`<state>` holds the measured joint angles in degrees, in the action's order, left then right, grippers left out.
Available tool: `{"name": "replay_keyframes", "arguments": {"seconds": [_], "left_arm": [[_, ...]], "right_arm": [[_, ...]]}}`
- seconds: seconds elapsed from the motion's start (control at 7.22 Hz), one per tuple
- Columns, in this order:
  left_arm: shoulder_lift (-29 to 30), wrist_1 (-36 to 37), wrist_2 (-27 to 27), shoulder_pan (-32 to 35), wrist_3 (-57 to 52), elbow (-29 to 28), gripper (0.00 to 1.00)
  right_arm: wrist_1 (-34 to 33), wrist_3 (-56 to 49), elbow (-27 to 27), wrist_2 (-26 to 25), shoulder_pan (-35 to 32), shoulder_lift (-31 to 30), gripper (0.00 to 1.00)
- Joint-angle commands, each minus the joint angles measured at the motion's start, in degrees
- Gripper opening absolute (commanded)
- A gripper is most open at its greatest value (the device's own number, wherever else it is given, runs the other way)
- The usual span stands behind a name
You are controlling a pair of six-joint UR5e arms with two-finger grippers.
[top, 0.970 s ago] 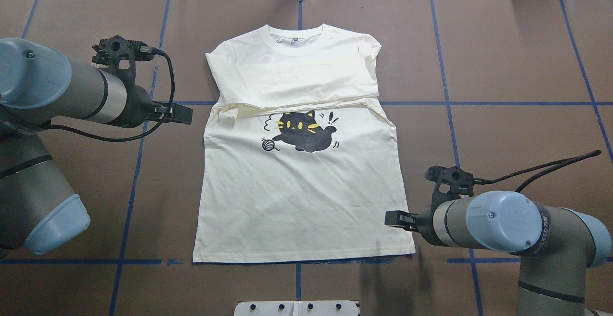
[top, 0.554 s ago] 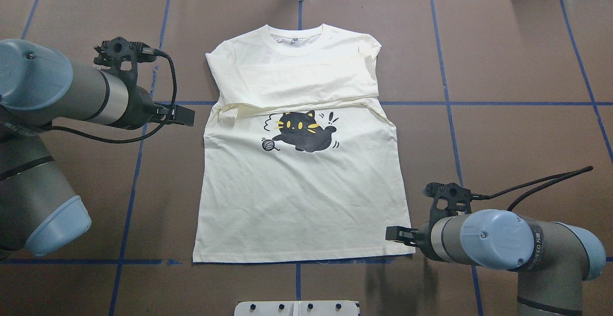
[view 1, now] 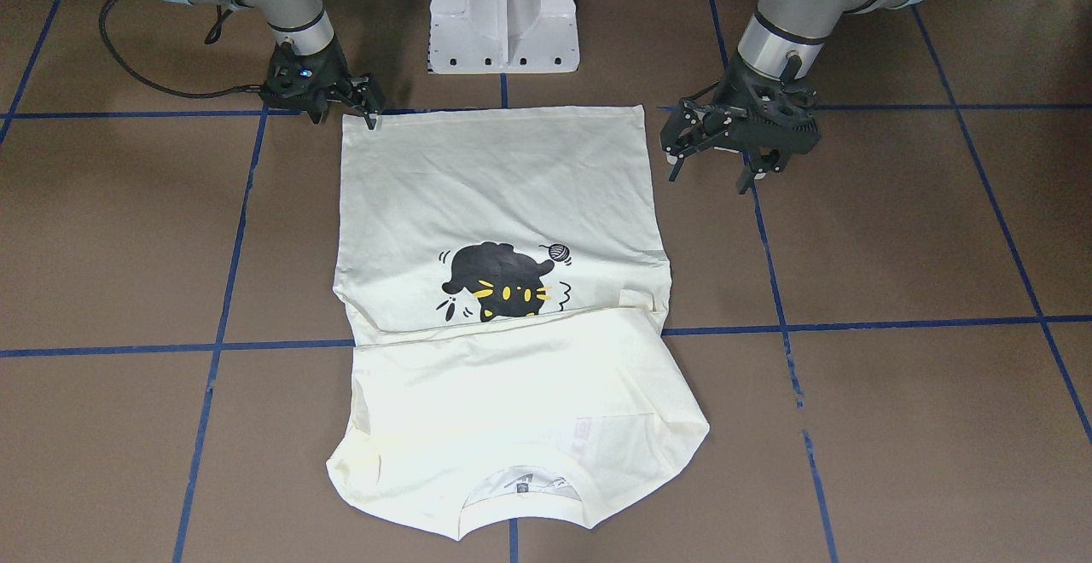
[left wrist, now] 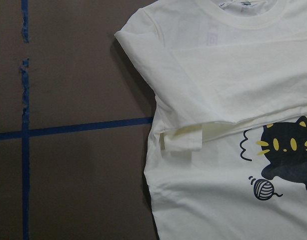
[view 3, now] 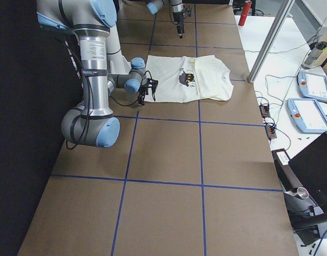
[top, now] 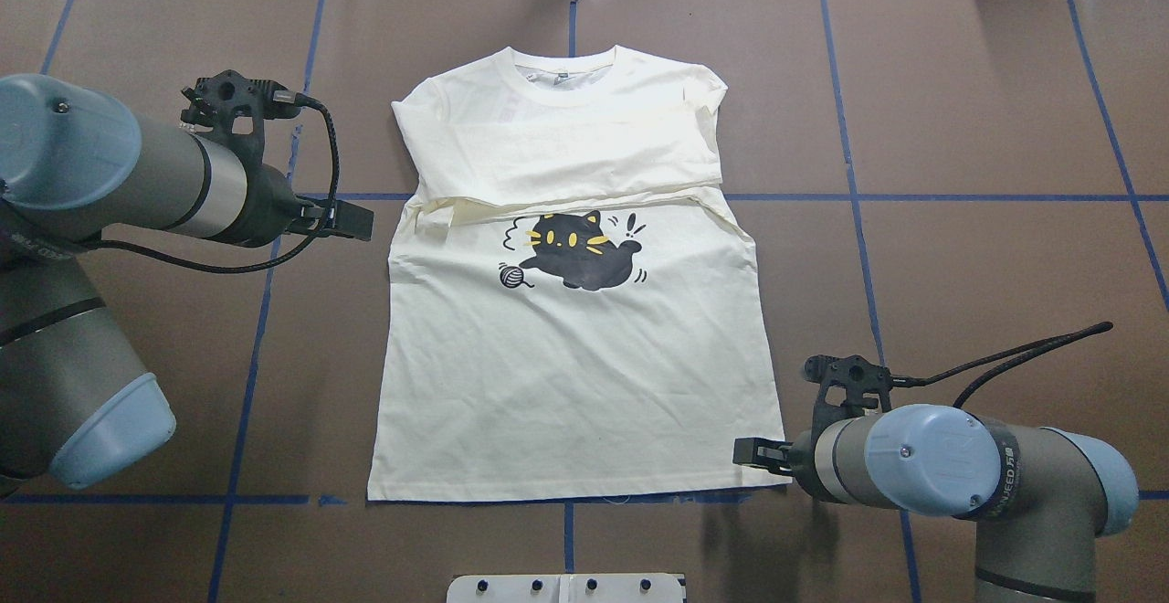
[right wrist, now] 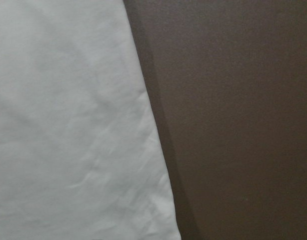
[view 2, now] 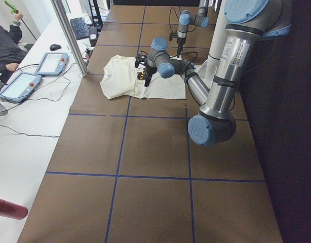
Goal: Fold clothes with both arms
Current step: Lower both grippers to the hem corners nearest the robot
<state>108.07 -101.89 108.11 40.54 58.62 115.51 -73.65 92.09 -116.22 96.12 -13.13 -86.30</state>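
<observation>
The cream shirt lies flat and face up, collar at the far side. Both sleeves are folded across the chest above the black cat print. My left gripper hovers open beside the shirt's left edge at cat height, its fingers spread over bare table. The left wrist view shows the folded sleeve cuff and the cat. My right gripper is low at the shirt's near right hem corner and looks open, holding nothing. The right wrist view shows only the shirt's edge and brown table.
The white pedestal base stands at the near table edge, just behind the hem. Blue tape lines cross the brown table. Beyond the far edge are a white desk with tablets, a metal post and a seated person.
My right arm has drawn toward the near edge and its gripper has dropped closer to the hem corner. The left gripper has crept slightly toward the shirt. The shirt has not moved.
</observation>
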Motion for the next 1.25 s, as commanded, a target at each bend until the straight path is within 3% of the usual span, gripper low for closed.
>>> {"name": "replay_keyframes", "arguments": {"seconds": [0.0,0.14,0.28,0.42,0.83,1.11], "left_arm": [[0.04,-0.06,0.0,-0.02,0.01,-0.1,1.0],[0.04,-0.06,0.0,-0.02,0.01,-0.1,1.0],[0.04,-0.06,0.0,-0.02,-0.08,-0.1,1.0],[0.04,-0.15,0.0,-0.02,-0.08,-0.1,1.0],[0.21,-0.5,-0.09,-0.11,0.36,-0.37,1.0],[0.47,-0.59,0.0,-0.28,0.62,-1.42,1.0]], "right_arm": [[0.0,0.02,0.2,-0.06,0.03,0.08,0.85],[0.0,0.02,0.2,0.03,-0.05,0.86,0.61],[0.0,0.02,0.2,0.11,-0.14,1.56,0.46],[0.0,-0.07,0.2,0.2,-0.14,1.66,0.36],[0.0,-0.07,0.03,0.29,-0.4,1.66,0.29],[0.09,0.02,-0.32,0.21,-0.67,1.74,0.0]]}}
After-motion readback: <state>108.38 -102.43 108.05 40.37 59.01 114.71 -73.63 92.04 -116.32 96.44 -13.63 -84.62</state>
